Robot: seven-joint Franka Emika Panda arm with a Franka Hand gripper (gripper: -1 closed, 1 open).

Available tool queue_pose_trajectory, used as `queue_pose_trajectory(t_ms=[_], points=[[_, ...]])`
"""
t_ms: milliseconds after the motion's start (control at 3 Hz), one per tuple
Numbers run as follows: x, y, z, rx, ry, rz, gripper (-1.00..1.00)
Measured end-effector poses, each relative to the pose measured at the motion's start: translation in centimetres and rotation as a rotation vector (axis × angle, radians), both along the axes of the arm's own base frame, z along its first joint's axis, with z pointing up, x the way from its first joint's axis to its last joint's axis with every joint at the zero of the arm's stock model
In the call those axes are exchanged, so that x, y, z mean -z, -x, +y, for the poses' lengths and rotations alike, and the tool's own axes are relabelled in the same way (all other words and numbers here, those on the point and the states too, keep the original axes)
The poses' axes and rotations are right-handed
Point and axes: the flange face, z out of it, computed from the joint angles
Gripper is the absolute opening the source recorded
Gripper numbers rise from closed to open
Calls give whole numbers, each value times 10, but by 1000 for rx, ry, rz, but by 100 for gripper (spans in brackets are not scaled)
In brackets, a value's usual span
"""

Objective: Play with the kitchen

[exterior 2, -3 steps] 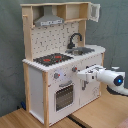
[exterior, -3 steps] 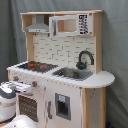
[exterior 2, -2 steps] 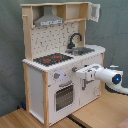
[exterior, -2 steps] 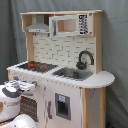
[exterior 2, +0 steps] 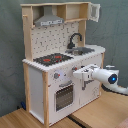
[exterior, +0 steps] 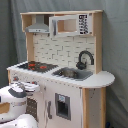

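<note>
Toy kitchen [exterior 2: 47, 75] stands upright on a wooden floor [exterior 2: 100, 112], tall axis vertical, front facing the arm. Gripper [exterior 2: 77, 74] level at the knob panel beside the oven door [exterior 2: 64, 95]; grip state cannot tell

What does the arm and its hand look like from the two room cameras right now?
The arm is glossy white with rounded, tube-like segments. In the second exterior view a small blue light glows on the segment behind the hand, which is a pale, blocky piece. In the first exterior view the arm shows dark bands at its joints. No cables or markings are readable.
</note>
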Motion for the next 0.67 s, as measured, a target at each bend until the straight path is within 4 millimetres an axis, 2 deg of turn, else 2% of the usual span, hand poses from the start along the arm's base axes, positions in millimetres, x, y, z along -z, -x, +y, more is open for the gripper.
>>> queue_pose_trajectory(t_ms=[333,667], points=[[9,-10,15,-13,-56,10,100],[9,-25,20,-25,-96,6,100]])
